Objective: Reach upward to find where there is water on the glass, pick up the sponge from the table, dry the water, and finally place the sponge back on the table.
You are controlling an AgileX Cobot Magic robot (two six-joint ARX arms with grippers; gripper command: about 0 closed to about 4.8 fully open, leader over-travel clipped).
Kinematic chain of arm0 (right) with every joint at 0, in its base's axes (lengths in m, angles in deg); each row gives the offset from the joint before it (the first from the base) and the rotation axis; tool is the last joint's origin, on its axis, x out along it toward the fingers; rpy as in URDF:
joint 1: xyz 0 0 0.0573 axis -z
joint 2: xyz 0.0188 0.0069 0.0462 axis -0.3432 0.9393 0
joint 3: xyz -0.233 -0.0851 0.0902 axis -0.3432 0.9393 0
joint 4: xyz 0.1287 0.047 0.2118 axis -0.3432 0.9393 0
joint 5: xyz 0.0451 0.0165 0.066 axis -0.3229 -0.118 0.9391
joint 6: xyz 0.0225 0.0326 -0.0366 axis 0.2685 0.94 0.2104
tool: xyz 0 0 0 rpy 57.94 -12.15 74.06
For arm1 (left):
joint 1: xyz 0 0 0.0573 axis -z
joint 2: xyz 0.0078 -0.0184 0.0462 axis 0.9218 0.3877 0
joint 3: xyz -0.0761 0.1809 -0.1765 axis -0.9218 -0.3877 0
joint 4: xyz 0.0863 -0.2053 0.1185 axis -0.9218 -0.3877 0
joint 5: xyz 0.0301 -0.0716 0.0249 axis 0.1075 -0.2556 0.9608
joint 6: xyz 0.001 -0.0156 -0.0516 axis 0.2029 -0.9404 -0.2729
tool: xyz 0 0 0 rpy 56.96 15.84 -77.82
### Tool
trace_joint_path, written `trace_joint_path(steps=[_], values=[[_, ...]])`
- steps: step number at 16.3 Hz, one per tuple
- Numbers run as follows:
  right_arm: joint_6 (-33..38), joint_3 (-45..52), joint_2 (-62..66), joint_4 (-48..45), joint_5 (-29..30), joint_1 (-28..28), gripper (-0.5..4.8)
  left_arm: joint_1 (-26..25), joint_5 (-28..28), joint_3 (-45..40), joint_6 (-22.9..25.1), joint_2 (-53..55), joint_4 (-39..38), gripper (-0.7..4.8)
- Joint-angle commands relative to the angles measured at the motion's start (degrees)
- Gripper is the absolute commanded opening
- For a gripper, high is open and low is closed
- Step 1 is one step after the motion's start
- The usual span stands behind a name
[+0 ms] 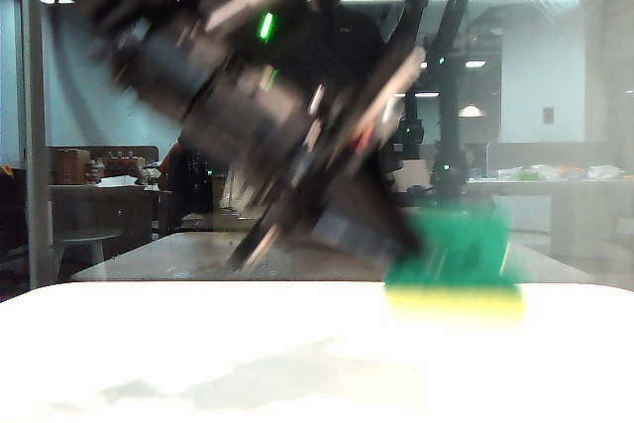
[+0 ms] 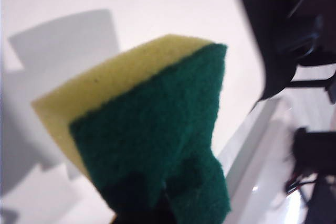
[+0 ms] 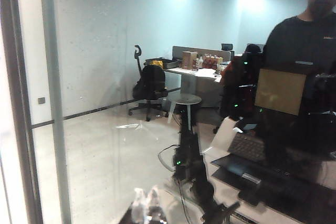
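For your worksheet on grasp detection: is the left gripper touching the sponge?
Touching. In the left wrist view the sponge fills the frame, its green layer pinched at the left gripper; the exterior view shows it blurred at that arm's tip.

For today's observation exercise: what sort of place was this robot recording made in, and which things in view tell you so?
Probably an office or lab. Through the glass stand a swivel chair and cluttered desks. The left gripper holds a sponge over a white table.

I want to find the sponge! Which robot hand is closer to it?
Left. The left gripper is shut on the sponge over the table. The right gripper is empty.
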Motion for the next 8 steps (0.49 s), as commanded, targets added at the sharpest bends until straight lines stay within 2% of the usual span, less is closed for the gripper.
trace_joint_path(steps=[1, 5, 8], values=[[0.0, -0.2, -0.3, -0.6, 0.0, 0.0, -0.06, -0.4, 0.3, 6.1, 2.0, -2.9, -0.5, -0.05], [0.0, -0.2, -0.3, -0.7, 0.0, 0.0, -0.06, -3.3, 5.1, 19.3, 9.6, -7.3, -8.4, -0.05], [0.0, -0.2, -0.3, -0.6, 0.0, 0.0, -0.06, -7.7, 6.7, 33.1, 15.8, -8.0, -18.2, -0.06]])
